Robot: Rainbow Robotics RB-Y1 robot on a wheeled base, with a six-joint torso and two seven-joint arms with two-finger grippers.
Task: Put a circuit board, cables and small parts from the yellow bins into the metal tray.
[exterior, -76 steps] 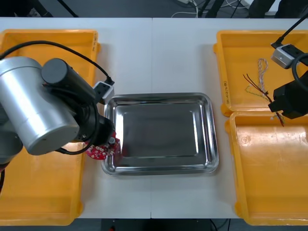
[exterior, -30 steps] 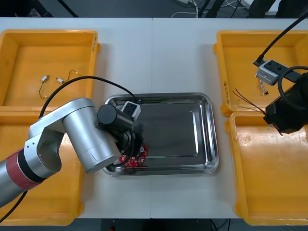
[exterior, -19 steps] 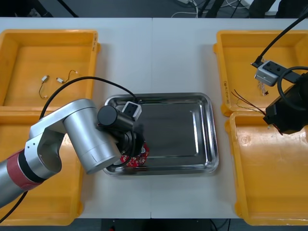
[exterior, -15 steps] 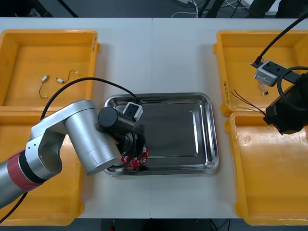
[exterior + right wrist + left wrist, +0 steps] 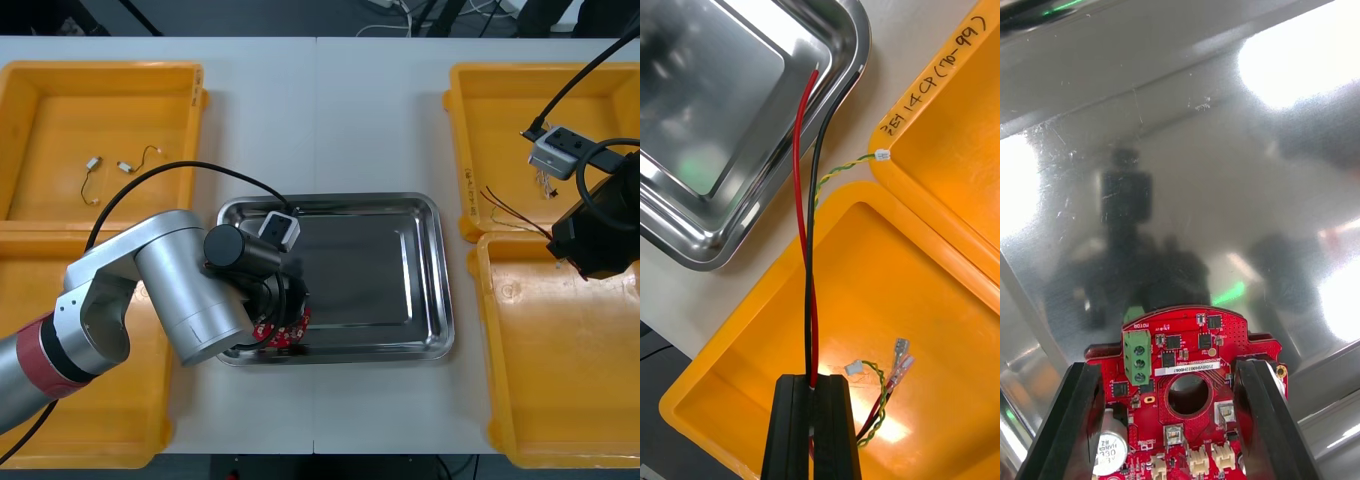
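circuit board (image 5: 1187,337) sits clamped in left gripper (image 5: 1166,371) at metal tray's (image 5: 440,270) seven o'clock corner; right gripper (image 5: 811,386), three o'clock of it, pinches red and black cables (image 5: 809,225).

Our left arm (image 5: 170,285) is built of fat, brushed silver cylinders, with a dark red band (image 5: 38,365) and a black wrist. A thin black cable (image 5: 180,164) runs to its small grey camera box (image 5: 281,229). Our right arm (image 5: 600,235) ends in a black block with its own grey box (image 5: 562,150) and black lead (image 5: 590,70). Our left fingers (image 5: 1075,427) and right fingers (image 5: 794,427) are plain matte black bars.
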